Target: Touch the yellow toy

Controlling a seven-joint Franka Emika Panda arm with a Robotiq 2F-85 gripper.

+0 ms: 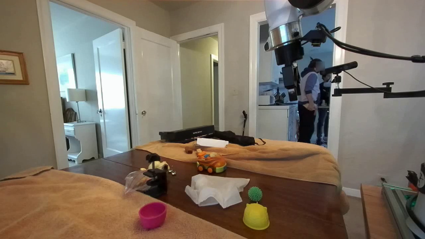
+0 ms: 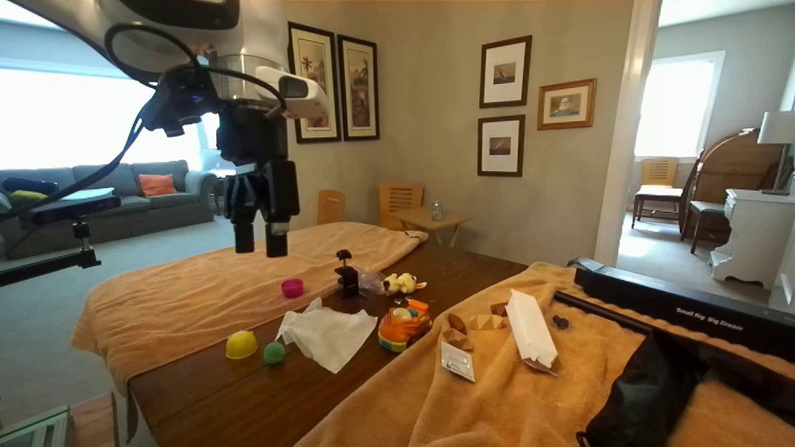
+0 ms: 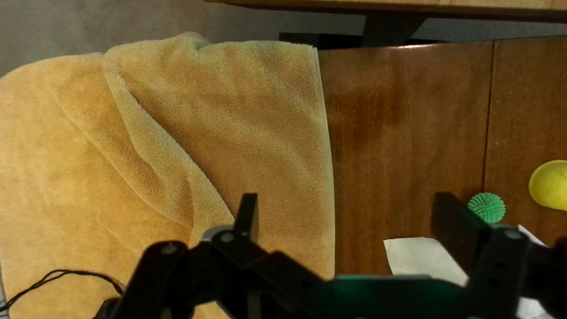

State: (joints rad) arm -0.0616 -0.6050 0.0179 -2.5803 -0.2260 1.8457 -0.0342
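Observation:
A bright yellow, dome-shaped toy with small ears (image 1: pixel 256 216) rests on the dark wooden table, its rounded side up. It also shows in an exterior view (image 2: pixel 241 344) and at the right edge of the wrist view (image 3: pixel 550 185), partly cut off. A pale yellow plush toy (image 2: pixel 402 283) lies farther along the table beside a black clamp; which yellow toy is meant is not certain. My gripper (image 2: pixel 261 241) is open and empty, high above the table. In the wrist view its fingers (image 3: pixel 347 197) are wide apart over a towel edge and bare wood, left of the yellow dome.
A green spiky ball (image 2: pixel 274 353) sits beside the yellow dome. A white cloth (image 1: pixel 217 190), an orange toy car (image 1: pixel 212 162), a black clamp (image 2: pixel 348 274) and a pink cup (image 1: pixel 152 215) are around it. Orange towels (image 2: pixel 397 403) cover both table sides. A long black box (image 2: pixel 677 304) lies on one.

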